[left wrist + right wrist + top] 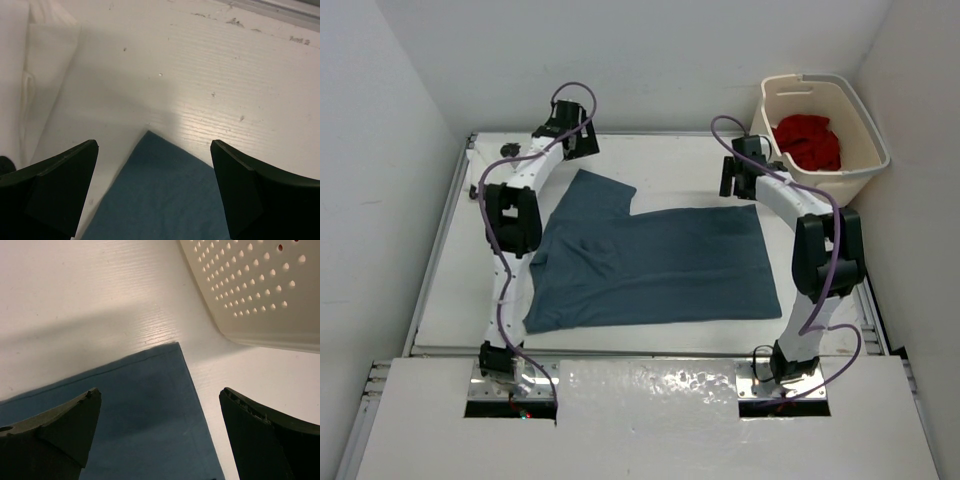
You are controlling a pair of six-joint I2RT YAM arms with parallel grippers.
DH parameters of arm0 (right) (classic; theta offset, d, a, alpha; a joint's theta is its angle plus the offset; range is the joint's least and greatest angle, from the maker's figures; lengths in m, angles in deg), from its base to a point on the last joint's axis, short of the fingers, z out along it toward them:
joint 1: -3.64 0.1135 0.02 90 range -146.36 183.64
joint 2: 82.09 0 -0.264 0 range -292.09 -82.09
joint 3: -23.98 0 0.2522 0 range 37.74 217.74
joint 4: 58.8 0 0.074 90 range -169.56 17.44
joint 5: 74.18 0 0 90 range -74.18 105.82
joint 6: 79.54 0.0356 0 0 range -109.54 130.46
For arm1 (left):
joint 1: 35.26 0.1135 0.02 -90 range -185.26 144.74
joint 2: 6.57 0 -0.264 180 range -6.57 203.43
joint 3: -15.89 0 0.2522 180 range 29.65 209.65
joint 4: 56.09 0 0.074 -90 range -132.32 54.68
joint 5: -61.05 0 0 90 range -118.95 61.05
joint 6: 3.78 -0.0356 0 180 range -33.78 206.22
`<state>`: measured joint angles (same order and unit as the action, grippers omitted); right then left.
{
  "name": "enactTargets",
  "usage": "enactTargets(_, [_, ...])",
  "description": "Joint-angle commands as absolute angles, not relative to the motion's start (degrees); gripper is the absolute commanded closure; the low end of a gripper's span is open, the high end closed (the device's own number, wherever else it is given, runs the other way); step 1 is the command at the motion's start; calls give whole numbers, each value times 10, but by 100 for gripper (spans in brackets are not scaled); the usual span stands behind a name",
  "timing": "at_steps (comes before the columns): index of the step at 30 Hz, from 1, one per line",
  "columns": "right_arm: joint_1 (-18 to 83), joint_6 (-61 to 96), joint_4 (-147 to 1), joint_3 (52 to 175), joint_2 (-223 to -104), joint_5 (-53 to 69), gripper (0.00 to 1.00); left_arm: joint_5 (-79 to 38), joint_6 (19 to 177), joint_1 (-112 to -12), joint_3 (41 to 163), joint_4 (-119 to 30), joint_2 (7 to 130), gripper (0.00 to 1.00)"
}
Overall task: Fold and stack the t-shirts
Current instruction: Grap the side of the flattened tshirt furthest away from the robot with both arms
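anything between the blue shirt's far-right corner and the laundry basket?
Nothing: just a strip of bare table between the blue-grey shirt corner and the basket. The right wrist view shows it.

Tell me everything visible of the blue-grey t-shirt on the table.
The blue-grey t-shirt is soft plain cloth, spread open and mostly flat on the white table, lightly creased toward its left side. One short sleeve points far left. The open left gripper hovers over that sleeve's tip, the open right gripper over the far right corner, near the basket. Neither grips it.
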<state>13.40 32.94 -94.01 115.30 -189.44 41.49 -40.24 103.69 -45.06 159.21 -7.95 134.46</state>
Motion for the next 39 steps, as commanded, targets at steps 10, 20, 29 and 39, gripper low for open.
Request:
enactTargets(10, [129,337,-926,1168,-1906,438,1,-414,1005,-472,1605,-120,1413,17])
enactTargets(20, [128,349,-924,1152,-1904,442,1,-440,1023,-473,1547,-100,1409,64])
enactTargets(29, [129,373,-919,1167,-1941,425,1,-430,1019,-473,1539,-109,1406,100])
enactTargets(39, [131,411,-909,1202,-1998,463,1,-411,1006,-473,1483,-184,1336,100])
